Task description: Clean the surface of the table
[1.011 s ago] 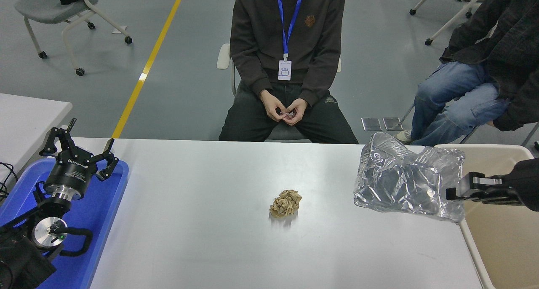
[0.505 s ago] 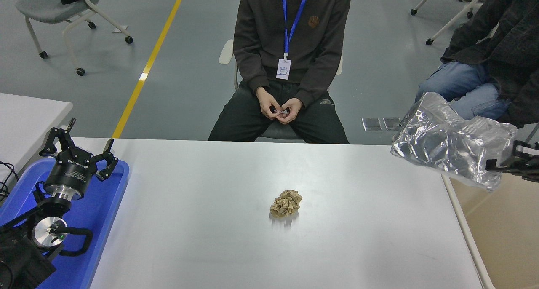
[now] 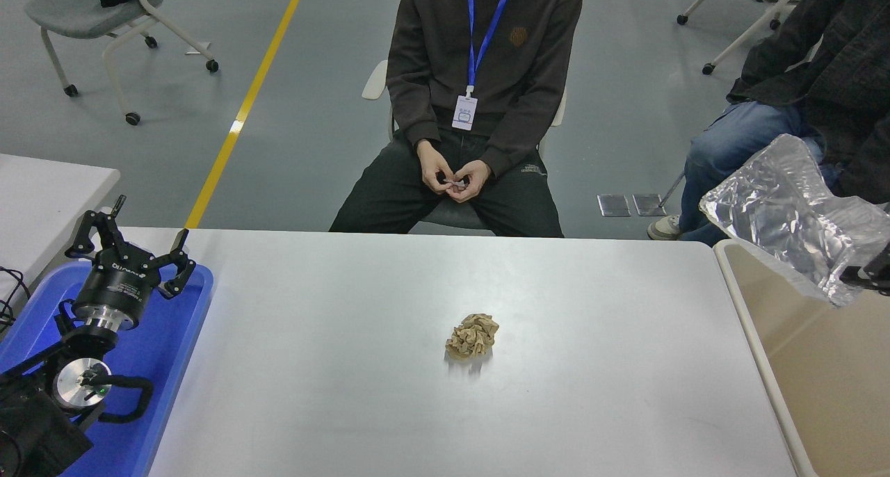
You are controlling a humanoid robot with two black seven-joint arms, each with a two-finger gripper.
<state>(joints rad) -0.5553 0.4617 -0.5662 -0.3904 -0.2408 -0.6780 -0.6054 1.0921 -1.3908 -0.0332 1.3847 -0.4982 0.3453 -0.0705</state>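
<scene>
Table [image 3: 591,393]: centre, nearly cleared. Paper wad [image 3: 472,336]: mid-table, left to remove. Foil bag [image 3: 793,216]: off table, above bin [image 3: 820,366], far right. Right gripper [image 3: 869,275]: mostly hidden, fingers' state unclear. Left gripper [image 3: 128,244]: parked over tray [image 3: 174,338], fingers spread.

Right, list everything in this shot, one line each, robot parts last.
Large matte white tabletop: one, white, centre.
Crumpled brown paper ball: one, tan, middle of that tabletop.
Crinkled clear plastic bag: one, silvery, held up over the bin at the right edge.
Beige plastic bin: one, beige, right of the table.
Blue plastic tray: one, blue, left end.
Smaller white tabletop: one, white, far left.
Seated people: two, dark tops, far side.
Wheeled grey chairs: two, grey, top corners.
Yellow floor line: one, yellow, upper left.
Left gripper: one, black, open, parked over the tray.
Right gripper: one, black, right edge, mostly cut off by the picture's edge.
</scene>
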